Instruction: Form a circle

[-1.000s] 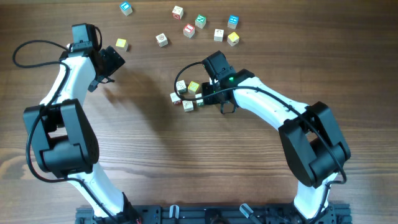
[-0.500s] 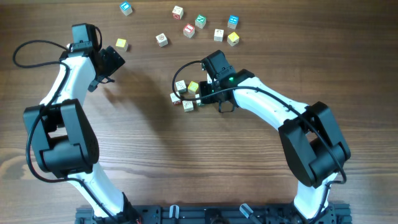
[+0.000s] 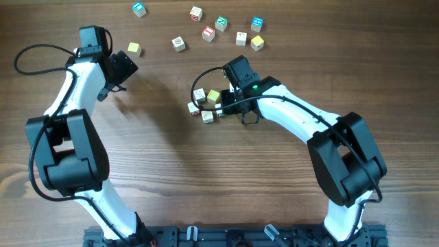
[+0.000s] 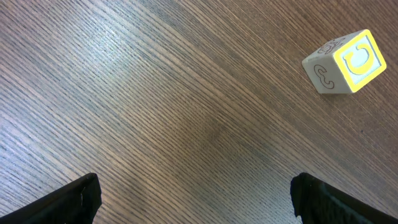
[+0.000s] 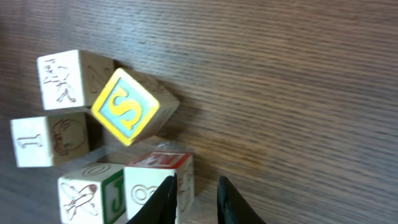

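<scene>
**Item: circle** (image 3: 206,105). A tight cluster of five small wooden cubes near the middle of the worktop (image 3: 171,178), directly at the fingertips of the right hand (image 5: 196,202). Its outline is about as broad as it is deep. No long axis can be made out, and it points no particular way. There is a small shadowed gap at the centre.

**Members, from the right wrist view:**
- White cube with red figure (image 5: 62,78), at the far left.
- Yellow S cube (image 5: 127,106), turned corner-on, askew to its neighbours and touching the first cube.
- Cube marked 1 (image 5: 46,140), just below the white one.
- Green J cube (image 5: 93,190), with an aeroplane drawing on its top.
- Red-topped cube (image 5: 158,177), marked 8, flush against the green J cube.

**Right hand:** nearly clenched and grasping nothing, with a narrow slit of bare worktop between the fingers. One finger (image 5: 163,199) stands right at the red-topped cube. Contact cannot be told.

**Left hand** (image 4: 199,205): released, jaws spread wide over bare worktop at the far left, well apart from the circle.

**Yellow C cube** (image 4: 345,62): lies alone near the left hand, outside its fingers.

**Loose cubes** (image 3: 208,33): eight scattered along the far side, apart from the circle, with faces in blue, green, red and yellow.

**Cable** (image 3: 195,86): dark, looping from the right arm across the circle's far-left side in the overhead view.
</scene>
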{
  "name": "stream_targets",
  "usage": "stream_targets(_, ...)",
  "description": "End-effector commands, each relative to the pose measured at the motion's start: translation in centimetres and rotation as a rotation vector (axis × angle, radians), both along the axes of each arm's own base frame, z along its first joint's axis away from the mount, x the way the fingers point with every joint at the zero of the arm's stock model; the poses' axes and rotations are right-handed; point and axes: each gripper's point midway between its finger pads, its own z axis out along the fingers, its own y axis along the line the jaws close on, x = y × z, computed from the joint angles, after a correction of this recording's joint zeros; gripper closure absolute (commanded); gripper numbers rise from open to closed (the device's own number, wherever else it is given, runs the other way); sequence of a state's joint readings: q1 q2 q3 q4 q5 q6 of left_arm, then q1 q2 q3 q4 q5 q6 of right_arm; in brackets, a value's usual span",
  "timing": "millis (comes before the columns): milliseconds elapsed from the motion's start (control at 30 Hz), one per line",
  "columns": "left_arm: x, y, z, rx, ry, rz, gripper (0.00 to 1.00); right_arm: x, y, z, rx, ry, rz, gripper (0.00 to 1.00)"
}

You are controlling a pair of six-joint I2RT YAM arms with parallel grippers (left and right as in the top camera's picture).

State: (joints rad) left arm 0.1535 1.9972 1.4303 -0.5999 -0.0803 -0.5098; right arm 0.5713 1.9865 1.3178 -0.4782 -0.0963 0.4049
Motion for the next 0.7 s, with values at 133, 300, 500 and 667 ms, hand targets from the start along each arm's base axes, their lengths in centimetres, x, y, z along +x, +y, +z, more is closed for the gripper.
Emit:
stream_targets(133, 0.4, 0.1, 1.1, 0.006, -0.027, -0.006, 0.0, -0.7, 0.4, -1.0, 0.019, 0.046, 0.006, 0.77)
stream_targets(300, 0.4, 0.1, 1.1, 0.006, -0.027, -0.006, 0.0, 1.4, -1.5, -0.9, -0.083, -0.057, -0.061, 0.78)
stream_targets(500, 0.4, 0.1, 1.1, 0.006, -0.027, -0.006, 0.0, 1.1, -1.7, -1.0, -0.091, -0.046, -0.062, 0.93)
stream_targets(667, 0.4, 0.1, 1.1, 0.006, -0.027, -0.006, 0.0, 0.0, -0.8, -1.2, -0.046, 0.008, -0.032, 0.96)
